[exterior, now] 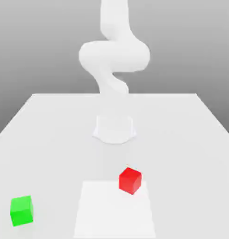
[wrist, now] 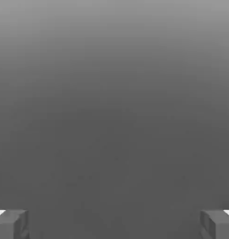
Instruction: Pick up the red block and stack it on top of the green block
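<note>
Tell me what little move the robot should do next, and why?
Probably swing the open claw over to the small bright red cube. Nothing sits between its tips, and that cube still needs picking up: it rests partly on the flat white square, apart from the small bright green cube.

Has the gripper (wrist: 114, 225) wide open, with dark fingers (wrist: 220, 225) well apart, one on each side of the grip centre, and facing each other across the gap between. Rises as a smooth white arm (exterior: 114, 56) from a pale, flared base (exterior: 114, 130). Narrows above the base, curves into a broad, rounded joint section, then runs upward through a straighter link.
</note>
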Action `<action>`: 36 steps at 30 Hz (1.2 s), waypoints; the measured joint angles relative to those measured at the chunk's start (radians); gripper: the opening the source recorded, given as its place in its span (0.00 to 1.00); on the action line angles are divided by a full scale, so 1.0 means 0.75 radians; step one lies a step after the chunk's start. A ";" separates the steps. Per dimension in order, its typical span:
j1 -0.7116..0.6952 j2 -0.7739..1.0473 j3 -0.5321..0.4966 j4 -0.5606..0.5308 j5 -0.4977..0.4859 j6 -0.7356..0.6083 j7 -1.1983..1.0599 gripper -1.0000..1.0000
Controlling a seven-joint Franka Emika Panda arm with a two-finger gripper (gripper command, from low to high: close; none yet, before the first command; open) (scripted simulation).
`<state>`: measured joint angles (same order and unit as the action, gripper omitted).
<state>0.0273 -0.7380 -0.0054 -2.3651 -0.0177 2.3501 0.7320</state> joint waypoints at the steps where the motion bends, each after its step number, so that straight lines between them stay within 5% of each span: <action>1: 0.017 0.041 -0.005 -0.042 -0.011 0.032 -0.045 0.50; 17: 0.292 0.769 -0.159 -0.723 -0.056 0.595 -0.909 0.50; 25: 0.245 1.180 -0.056 -0.724 0.109 0.940 -1.093 0.50; 26: 0.227 1.212 -0.036 -0.719 0.118 0.968 -1.101 0.00; 36: 0.236 1.096 -0.060 -0.735 0.063 0.866 -1.059 0.00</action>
<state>0.2043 0.0841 -0.0502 -2.9167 0.0293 2.9995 -0.0624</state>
